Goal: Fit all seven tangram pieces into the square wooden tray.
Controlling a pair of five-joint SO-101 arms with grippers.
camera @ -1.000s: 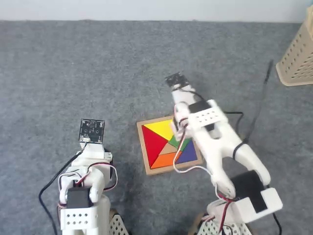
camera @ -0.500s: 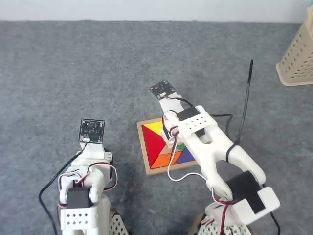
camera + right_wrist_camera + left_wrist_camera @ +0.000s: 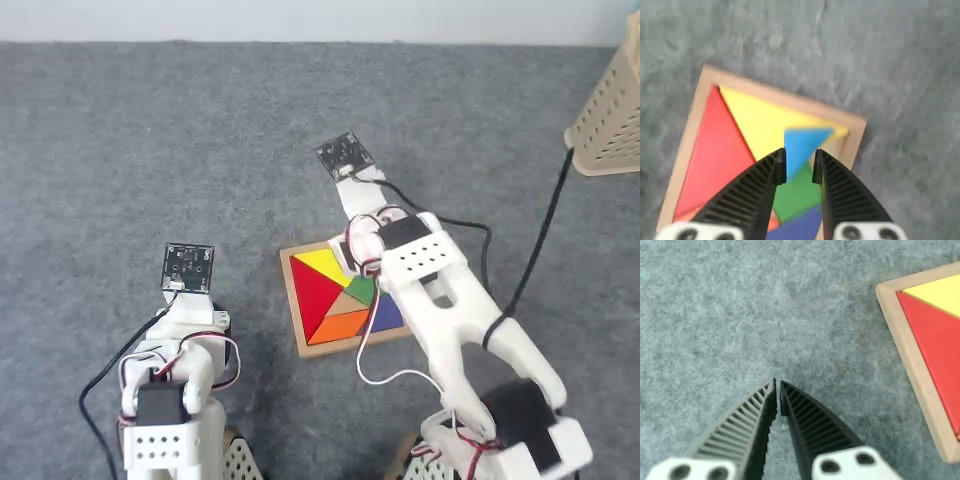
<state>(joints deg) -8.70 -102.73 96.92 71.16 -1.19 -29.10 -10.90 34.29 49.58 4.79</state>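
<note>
The square wooden tray (image 3: pixel 292 300) lies on the grey carpet between the two arms. In it are a red triangle (image 3: pixel 710 150), a yellow triangle (image 3: pixel 757 122), a green piece (image 3: pixel 797 195), an orange piece (image 3: pixel 340 325) and a dark blue piece (image 3: pixel 800 225). My right gripper (image 3: pixel 799 167) hangs over the tray, shut on a light blue triangle (image 3: pixel 802 142) that sits above the tray's corner beside the yellow piece. My left gripper (image 3: pixel 777 387) is shut and empty, low over bare carpet just beside the tray's edge (image 3: pixel 905 340).
A beige slotted basket (image 3: pixel 610 110) stands at the far right edge. A black cable (image 3: pixel 545 230) loops up from the right arm. Open carpet stretches behind and to the left of the tray.
The right arm swung left over the tray, then back toward the tray's far right side. Its black cable shifted with it. The left arm has kept still.
</note>
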